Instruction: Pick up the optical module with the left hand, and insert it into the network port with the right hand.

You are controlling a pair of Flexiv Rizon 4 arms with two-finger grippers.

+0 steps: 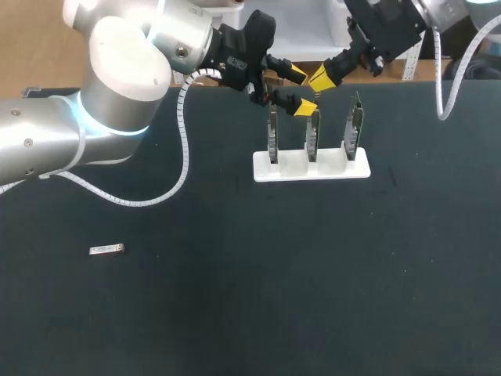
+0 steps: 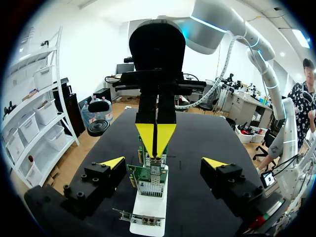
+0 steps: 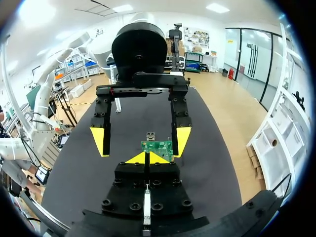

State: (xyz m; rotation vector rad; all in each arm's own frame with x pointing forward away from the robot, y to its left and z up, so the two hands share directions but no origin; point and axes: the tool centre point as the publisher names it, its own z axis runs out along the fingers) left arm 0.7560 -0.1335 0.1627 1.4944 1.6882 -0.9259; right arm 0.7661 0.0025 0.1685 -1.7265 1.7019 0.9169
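Silver optical module (image 1: pixel 106 250) lies on the dark desk (image 1: pixel 235 313) at my left, well apart from the white board rack (image 1: pixel 311 166). Above the rack, the left hand (image 1: pixel 300 90) is spread apart and the right hand (image 1: pixel 322 78) has its tips pressed together.

Silver optical module (image 1: pixel 106 250) lies flat — well apart from upright port boards (image 1: pixel 312 137).

Surface (image 1: pixel 235 313): dark, matte, spans the whole work area | White stand (image 1: pixel 329 171): long low block resting flat on the surface, toward its far middle, three slots in a row along its length | stand's condition: upright, square to the surface edge.
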